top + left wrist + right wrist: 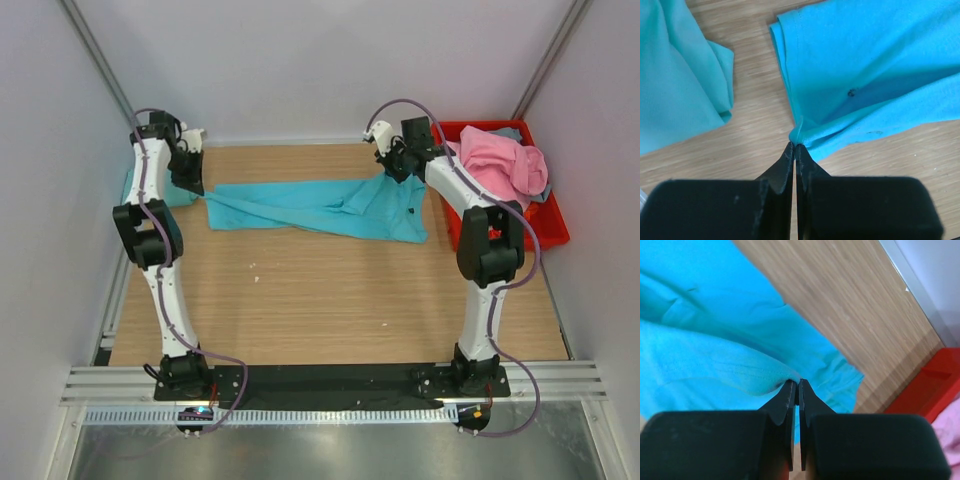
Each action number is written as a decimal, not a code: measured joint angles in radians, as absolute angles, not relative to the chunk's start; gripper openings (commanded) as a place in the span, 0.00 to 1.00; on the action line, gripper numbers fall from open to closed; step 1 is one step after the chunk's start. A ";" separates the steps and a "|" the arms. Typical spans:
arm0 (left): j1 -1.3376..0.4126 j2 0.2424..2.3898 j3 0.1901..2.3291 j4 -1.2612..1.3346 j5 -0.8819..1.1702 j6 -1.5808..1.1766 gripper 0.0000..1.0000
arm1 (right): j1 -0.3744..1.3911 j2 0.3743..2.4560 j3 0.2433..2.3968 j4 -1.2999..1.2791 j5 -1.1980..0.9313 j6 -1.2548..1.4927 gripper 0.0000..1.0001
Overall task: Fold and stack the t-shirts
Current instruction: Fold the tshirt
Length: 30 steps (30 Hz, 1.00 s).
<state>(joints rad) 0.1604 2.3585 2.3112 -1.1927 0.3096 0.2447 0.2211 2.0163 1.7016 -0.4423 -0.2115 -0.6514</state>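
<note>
Turquoise-blue t-shirt (320,205) lies stretched long across the far half of the wooden counter (320,300), and I have it at both ends. My left gripper (795,145) is clenched at the shirt's left end: the jaws are pressed flat together with a small tuck of the hem pinched at the very tips. My right gripper (798,382) is clamped too, biting a raised fold of the same cloth at the right end, where the fabric bunches into loose wrinkles. Just left of my left gripper sits the mint-green t-shirt (680,75), folded at the far left of the counter, with a strip of bare wood between the two shirts. Over at the far right stands the red bin (550,230), with the pink t-shirt (495,160) heaped in it and the grey-blue t-shirt (508,131) peeking out from under it.
</note>
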 measured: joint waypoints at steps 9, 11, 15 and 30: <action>0.116 2.448 2.392 -1.208 0.280 0.230 0.00 | 0.178 2.185 1.881 -0.434 -0.203 -0.609 0.01; 0.111 2.453 2.411 -1.198 0.275 0.218 0.00 | 0.172 2.205 1.914 -0.435 -0.201 -0.603 0.02; 0.103 2.455 2.425 -1.164 0.246 0.209 0.01 | 0.168 2.262 2.004 -0.430 -0.189 -0.588 0.02; 0.096 2.341 2.141 -0.953 0.211 0.101 0.48 | 0.158 2.212 1.822 -0.328 -0.090 -0.455 0.62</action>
<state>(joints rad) 0.0956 2.3413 2.1414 -0.9535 0.2108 0.1013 0.1581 2.2124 1.8225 -0.3279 -0.0902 -0.4553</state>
